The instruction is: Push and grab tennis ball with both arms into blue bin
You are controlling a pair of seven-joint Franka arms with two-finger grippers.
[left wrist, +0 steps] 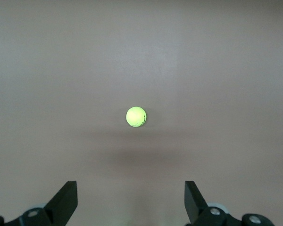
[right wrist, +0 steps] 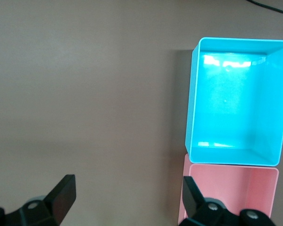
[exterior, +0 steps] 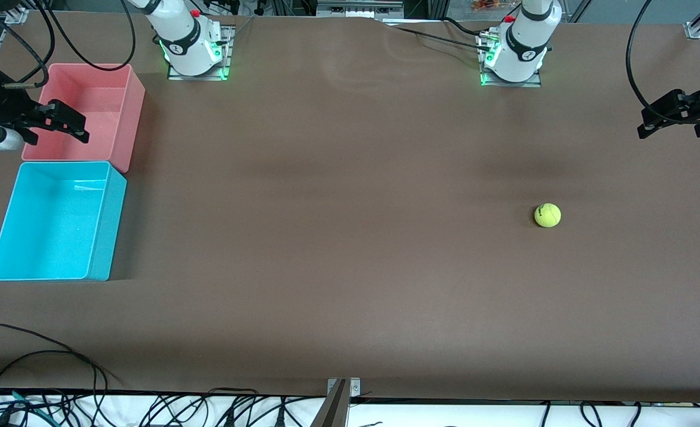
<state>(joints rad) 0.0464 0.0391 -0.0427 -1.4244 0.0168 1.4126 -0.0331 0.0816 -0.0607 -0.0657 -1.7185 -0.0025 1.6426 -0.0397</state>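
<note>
Ball: the tennis ball (exterior: pixel 547 215) sits at the left arm's end, nearest the left gripper (exterior: pixel 679 121).
Bin: the blue bin (exterior: pixel 105 228) is at the right arm's end, by the right gripper (exterior: pixel 56 123).
Grippers: both wide, holding nothing.

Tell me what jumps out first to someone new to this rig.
The yellow-green tennis ball sits alone on the brown table toward the left arm's end. At the right arm's end stand two empty tubs, touching: the blue bin nearer the front camera, the pink bin farther. The left end effector hangs open at the table's edge; the right end effector is open over the pink bin.
</note>
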